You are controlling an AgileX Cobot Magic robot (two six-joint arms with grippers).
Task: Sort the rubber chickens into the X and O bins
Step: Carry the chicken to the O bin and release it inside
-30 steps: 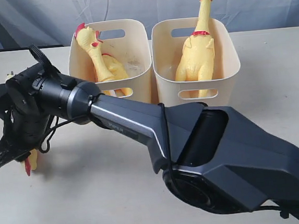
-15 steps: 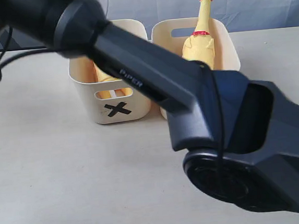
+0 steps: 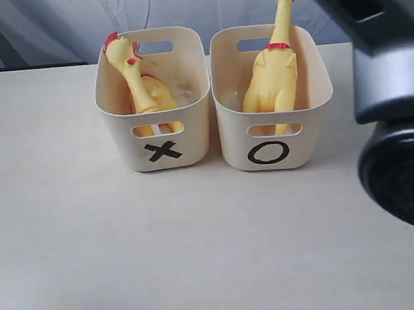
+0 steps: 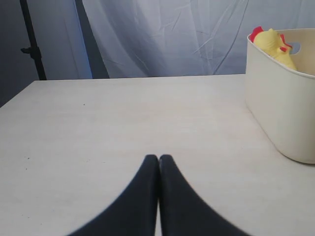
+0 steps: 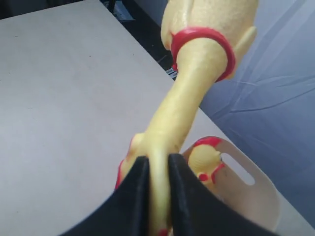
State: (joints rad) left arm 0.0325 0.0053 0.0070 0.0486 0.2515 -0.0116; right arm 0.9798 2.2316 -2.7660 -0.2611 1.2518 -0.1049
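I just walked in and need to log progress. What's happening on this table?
A two-armed robot is sorting rubber chickens into tubs. The right gripper is clamped on the neck of a dangling chicken, held in the air over or near one tub. The left gripper is shut and empty, low over the table. The X tub holds a leaning chicken, the O tub an upright chicken.

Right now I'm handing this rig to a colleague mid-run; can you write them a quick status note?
Left gripper: shut, empty, low over the table near the X bin.
Right gripper: shut on a third chicken near its head, held above a bin; which bin is unclear.
Done: one chicken in the X bin, another in the O bin.
To do: drop the held chicken in its bin.
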